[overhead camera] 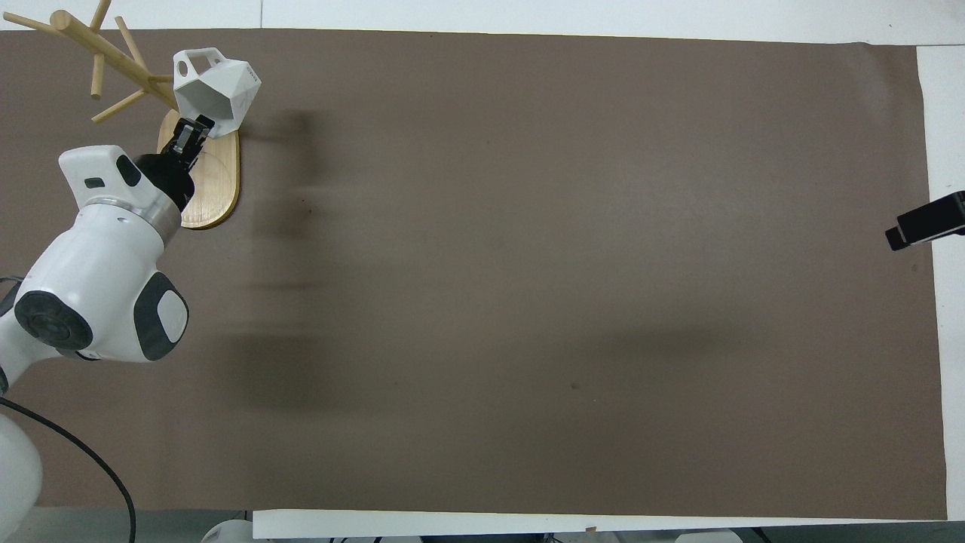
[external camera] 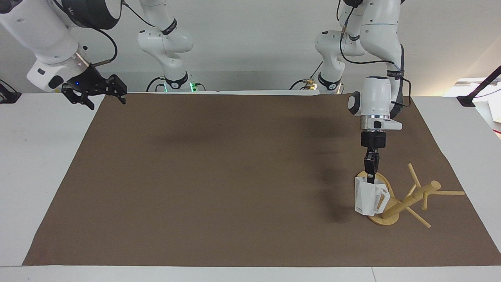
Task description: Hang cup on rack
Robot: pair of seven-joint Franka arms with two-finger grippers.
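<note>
The white faceted cup [external camera: 369,200] [overhead camera: 219,84] hangs tilted over the oval base of the bamboo rack [external camera: 411,199] [overhead camera: 213,192]. It is close beside the central post, with its blocky handle turned toward the post. My left gripper [external camera: 370,178] [overhead camera: 194,130] points down at a slant and is shut on the cup's rim. Thin pegs stick out of the post on the side away from the cup. My right gripper [external camera: 105,98] [overhead camera: 926,226] is open and empty. It is raised high over the brown mat's corner at the right arm's end, and only its tip shows in the overhead view.
A brown mat [external camera: 235,176] covers most of the white table [external camera: 35,156]. The rack stands near the mat's edge at the left arm's end. Nothing else lies on the mat.
</note>
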